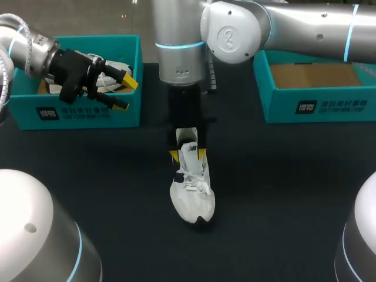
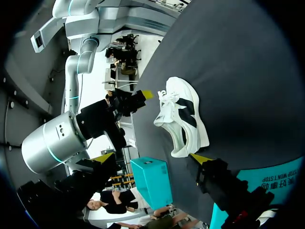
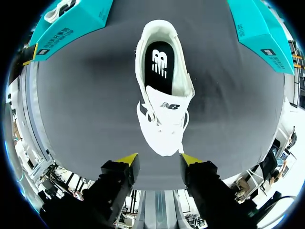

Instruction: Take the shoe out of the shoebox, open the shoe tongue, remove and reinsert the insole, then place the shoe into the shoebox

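Both empty, the right gripper (image 1: 188,154) is half open and hovering over the centre shoe (image 1: 192,200), seemingly to work its tongue, while the left gripper (image 1: 125,92) is idling spread open at the far-left shoebox (image 1: 124,115).

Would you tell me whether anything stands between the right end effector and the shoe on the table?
Nothing visible does. The right end effector is half open just above the shoe, which lies alone on the table, with no other object between them.
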Action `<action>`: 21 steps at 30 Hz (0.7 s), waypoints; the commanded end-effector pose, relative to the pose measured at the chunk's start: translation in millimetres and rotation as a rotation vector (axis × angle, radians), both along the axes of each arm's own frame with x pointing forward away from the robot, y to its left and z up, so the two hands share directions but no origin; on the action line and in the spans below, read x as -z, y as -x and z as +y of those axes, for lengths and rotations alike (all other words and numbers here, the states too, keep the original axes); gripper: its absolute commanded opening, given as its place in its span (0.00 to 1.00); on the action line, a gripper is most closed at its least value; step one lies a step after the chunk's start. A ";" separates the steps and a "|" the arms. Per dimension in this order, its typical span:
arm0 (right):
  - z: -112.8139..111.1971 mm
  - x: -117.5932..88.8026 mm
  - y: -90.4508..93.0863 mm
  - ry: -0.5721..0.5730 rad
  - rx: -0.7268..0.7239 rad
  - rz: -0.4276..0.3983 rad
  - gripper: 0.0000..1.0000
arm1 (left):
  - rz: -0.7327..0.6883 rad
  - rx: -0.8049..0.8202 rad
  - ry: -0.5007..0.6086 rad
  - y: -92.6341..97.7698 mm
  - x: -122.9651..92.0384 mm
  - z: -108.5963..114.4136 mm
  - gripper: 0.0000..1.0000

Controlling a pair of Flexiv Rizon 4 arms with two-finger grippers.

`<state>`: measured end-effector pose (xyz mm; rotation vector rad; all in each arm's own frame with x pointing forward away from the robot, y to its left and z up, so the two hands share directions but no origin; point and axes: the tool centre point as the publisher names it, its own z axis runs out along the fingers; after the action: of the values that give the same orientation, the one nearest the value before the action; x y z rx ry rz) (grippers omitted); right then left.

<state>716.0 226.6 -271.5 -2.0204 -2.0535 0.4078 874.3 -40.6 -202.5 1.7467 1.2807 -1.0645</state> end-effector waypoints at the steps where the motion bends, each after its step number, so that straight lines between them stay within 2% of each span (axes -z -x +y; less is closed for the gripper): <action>1: -1.7 0.5 1.4 -0.005 0.002 -0.004 0.00 | -0.001 0.001 -0.002 0.0 -0.2 0.1 1.00; 13: -2.5 2.6 -0.6 0.004 -0.005 -0.005 0.00 | -0.001 0.001 -0.002 0.0 -0.2 0.1 1.00; 21: -2.3 13.0 -9.5 0.040 0.011 -0.149 0.00 | -0.001 0.001 -0.002 0.0 -0.2 0.1 1.00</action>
<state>730.5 222.9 -285.4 -2.1161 -2.1068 0.3320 874.3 -40.6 -202.5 1.7468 1.2807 -1.0645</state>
